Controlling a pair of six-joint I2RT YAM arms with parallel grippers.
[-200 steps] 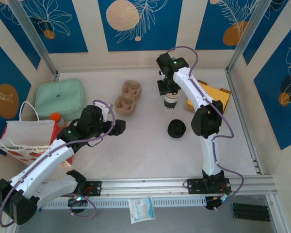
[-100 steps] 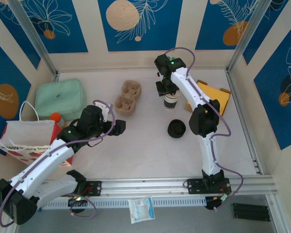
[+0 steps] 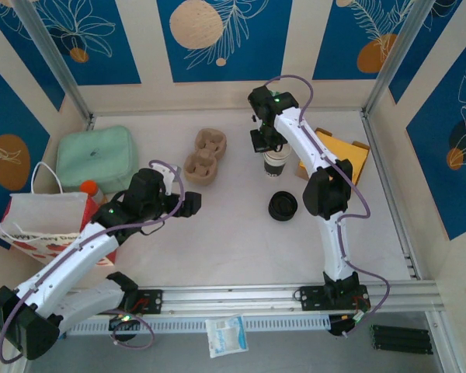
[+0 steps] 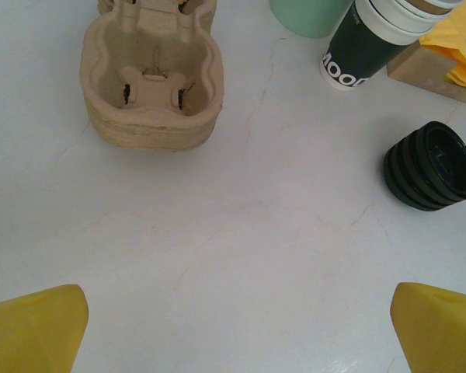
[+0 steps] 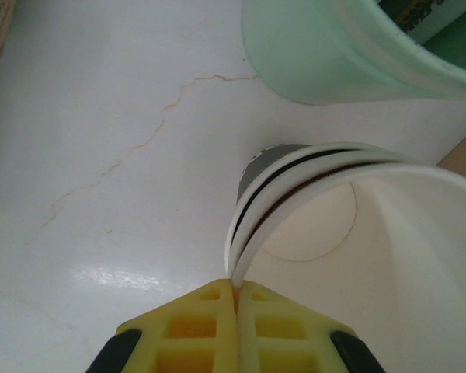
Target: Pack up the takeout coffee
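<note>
Btwn R jaws, pinched: rim of takeout coffee [image 5: 388, 256], nr green cup [image 5: 318, 47].

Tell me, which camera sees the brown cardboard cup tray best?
The left wrist view: the cup tray is close and you can look into its pockets. The top external view shows it whole but small. The right wrist view catches maybe a brown corner.

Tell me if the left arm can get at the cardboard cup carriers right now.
Probably yes. The left tool stands open facing the cup carriers, with only bare table between them and nothing in the way.
</note>
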